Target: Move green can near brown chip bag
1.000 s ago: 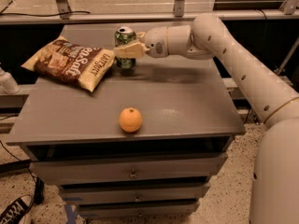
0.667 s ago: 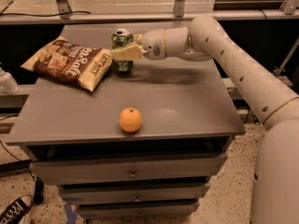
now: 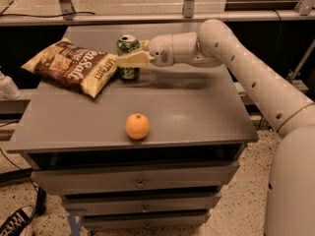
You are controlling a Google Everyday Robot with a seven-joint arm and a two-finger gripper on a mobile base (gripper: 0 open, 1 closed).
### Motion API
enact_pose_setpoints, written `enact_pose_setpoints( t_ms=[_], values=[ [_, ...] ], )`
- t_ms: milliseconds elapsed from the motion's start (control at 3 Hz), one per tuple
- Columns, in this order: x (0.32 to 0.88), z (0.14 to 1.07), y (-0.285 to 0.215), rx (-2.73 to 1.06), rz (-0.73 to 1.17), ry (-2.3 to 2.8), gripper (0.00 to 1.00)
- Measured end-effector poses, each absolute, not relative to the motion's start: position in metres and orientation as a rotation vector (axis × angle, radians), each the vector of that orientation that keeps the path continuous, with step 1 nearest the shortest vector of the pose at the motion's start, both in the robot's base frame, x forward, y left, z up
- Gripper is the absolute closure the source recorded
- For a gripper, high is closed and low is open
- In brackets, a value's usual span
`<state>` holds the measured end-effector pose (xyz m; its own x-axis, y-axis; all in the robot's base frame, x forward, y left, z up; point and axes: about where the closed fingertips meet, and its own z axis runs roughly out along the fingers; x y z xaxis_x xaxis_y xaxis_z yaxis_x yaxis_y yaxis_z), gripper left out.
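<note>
The green can (image 3: 128, 72) is upright at the back of the grey cabinet top (image 3: 197, 107), its silver top showing. My gripper (image 3: 129, 54) reaches in from the right and is opening around the can: one pale finger (image 3: 132, 60) crosses its front and the other is behind it. The brown chip bag (image 3: 73, 66) lies flat just left of the can, its tan right edge almost touching the can's base. I cannot tell whether the can rests on the top or hangs just above it.
An orange (image 3: 137, 126) sits near the front edge of the cabinet top. Drawers (image 3: 140, 183) run below. A metal rail (image 3: 147, 17) with upright posts runs behind the cabinet. My white arm (image 3: 256, 77) spans the right side.
My gripper has carried the green can slightly to the left, closer to the chip bag. The bag and orange have not moved.
</note>
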<state>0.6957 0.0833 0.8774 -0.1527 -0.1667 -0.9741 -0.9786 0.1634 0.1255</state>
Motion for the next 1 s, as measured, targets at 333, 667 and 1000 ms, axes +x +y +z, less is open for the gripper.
enact_pose_setpoints(
  t_ms=[333, 667, 1000],
  values=[
    [0.6941, 0.875, 0.0843, -1.155, 1.111, 1.517, 0.36],
    [0.6933, 0.8737, 0.0848, -1.156, 1.115, 1.518, 0.12],
    [0.6929, 0.8731, 0.085, -1.157, 1.117, 1.519, 0.0]
  ],
)
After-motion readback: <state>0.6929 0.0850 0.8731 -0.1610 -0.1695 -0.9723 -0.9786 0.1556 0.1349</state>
